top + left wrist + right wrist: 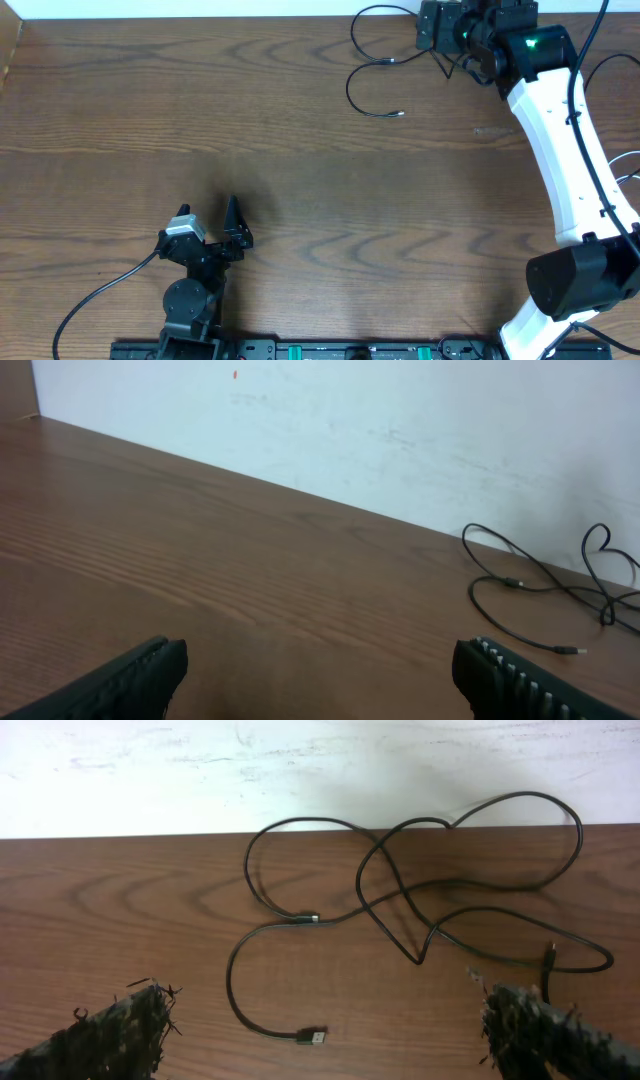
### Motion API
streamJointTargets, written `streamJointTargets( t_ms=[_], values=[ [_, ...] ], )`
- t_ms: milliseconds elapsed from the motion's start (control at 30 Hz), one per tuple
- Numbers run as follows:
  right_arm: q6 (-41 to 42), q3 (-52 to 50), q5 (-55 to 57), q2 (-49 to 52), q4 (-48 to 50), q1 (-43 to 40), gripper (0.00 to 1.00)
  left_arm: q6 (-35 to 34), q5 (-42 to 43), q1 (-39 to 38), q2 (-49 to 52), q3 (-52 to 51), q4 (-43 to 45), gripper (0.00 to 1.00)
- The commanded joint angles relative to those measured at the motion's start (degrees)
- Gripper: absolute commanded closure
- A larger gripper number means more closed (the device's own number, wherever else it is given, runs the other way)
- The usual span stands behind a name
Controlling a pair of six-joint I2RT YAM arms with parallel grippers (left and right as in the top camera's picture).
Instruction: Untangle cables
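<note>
A thin black cable (362,72) lies in loose loops at the far right of the wooden table, with one plug end (398,114) pointing right. In the right wrist view the black cable (400,900) crosses itself several times against the wall, and a plug (313,1038) lies between my fingers' line of sight. A white cable shows at the right edge of the overhead view. My right gripper (440,25) (325,1005) is open and empty, hovering by the loops. My left gripper (208,215) (320,658) is open and empty at the near left, far from the cable (520,585).
A white wall (400,420) borders the table's far edge just behind the cable. The right arm's white body (560,150) stretches along the right side. A thick black arm cable (100,295) curls at the near left. A mounting rail (300,350) runs along the front edge.
</note>
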Motion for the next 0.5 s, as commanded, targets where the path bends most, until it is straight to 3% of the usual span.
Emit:
streamJointTargets(
  t_ms=[0, 200, 300, 467],
  values=[
    [-0.4, -0.1, 0.5, 0.6, -0.1, 0.3, 0.01, 1.2, -0.7, -0.2, -0.5, -0.8, -2.6, 0.1],
    [-0.4, -0.1, 0.5, 0.6, -0.1, 0.3, 0.01, 1.2, -0.7, -0.2, -0.5, -0.8, -2.6, 0.11],
    [-0.4, -0.1, 0.5, 0.6, -0.1, 0.3, 0.01, 8.8, -0.1, -0.2, -0.5, -0.8, -2.6, 0.1],
    [-0.4, -0.1, 0.5, 0.6, -0.1, 0.3, 0.01, 9.1, -0.1, -0.2, -0.5, -0.8, -2.6, 0.1]
  ],
)
